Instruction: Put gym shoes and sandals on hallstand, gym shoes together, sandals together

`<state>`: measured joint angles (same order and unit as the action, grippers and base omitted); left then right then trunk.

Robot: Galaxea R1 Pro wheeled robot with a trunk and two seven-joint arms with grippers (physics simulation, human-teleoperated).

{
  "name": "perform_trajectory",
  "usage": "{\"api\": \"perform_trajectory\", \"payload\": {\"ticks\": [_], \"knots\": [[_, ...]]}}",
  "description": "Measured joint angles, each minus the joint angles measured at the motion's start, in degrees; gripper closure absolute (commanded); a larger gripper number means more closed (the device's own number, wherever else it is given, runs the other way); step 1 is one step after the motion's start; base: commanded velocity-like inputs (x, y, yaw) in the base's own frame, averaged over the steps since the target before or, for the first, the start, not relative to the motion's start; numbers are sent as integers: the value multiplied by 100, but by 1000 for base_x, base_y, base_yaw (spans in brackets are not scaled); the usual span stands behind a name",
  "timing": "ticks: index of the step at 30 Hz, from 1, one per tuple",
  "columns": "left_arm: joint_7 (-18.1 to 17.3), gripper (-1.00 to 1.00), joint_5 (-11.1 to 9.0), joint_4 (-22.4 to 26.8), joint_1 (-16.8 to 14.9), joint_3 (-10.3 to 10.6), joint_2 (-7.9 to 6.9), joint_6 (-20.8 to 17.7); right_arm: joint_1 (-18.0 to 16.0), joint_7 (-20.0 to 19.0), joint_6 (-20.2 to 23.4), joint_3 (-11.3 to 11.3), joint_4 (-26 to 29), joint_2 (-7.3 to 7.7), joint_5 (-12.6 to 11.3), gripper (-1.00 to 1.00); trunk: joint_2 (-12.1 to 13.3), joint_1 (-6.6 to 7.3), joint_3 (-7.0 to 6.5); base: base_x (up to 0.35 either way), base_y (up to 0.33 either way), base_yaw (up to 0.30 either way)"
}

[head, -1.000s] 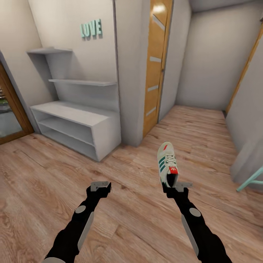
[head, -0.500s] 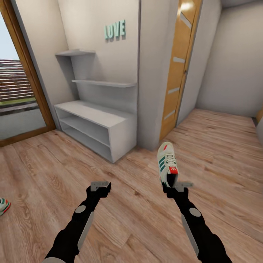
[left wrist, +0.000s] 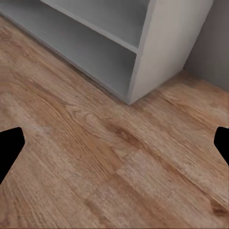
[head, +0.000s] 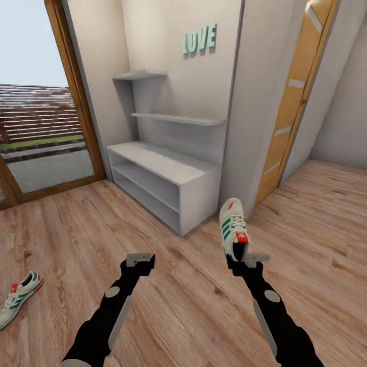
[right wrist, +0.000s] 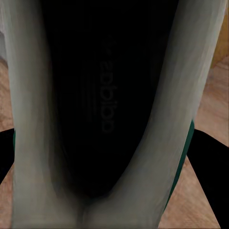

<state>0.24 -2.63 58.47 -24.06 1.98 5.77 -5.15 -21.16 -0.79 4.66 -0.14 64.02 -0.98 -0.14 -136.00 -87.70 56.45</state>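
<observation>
My right gripper [head: 243,259] is shut on the heel of a cream-white gym shoe [head: 232,226] with green stripes, held above the floor with its toe pointing away from me. The right wrist view looks straight into that gym shoe's dark inside [right wrist: 102,105]. A second gym shoe [head: 19,298] lies on the wood floor [head: 168,285] at the far left. The white-grey hallstand [head: 163,183] stands ahead against the wall, its flat top and two open shelves [left wrist: 102,45] bare. My left gripper [head: 140,261] hangs open over the planks with nothing in it. The sandals are out of view.
A glass door [head: 41,117] with a wooden frame is at the left, a wooden door [head: 293,102] at the right. Wall shelves [head: 176,118] and teal LOVE letters [head: 199,39] sit above the hallstand. Open floor lies between me and the rack.
The camera has swung left: the hallstand has shifted right in the picture and the second gym shoe has come further into view at the left. Both arms hold their pose.
</observation>
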Motion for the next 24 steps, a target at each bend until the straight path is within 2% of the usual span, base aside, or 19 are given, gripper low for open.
{"api": "perform_trajectory", "payload": {"ticks": [24], "knots": [[1,-100,0,0,0,0,1,0,2,0,0,0,0,0,0,100,0,0,-67,248,220,293]]}}
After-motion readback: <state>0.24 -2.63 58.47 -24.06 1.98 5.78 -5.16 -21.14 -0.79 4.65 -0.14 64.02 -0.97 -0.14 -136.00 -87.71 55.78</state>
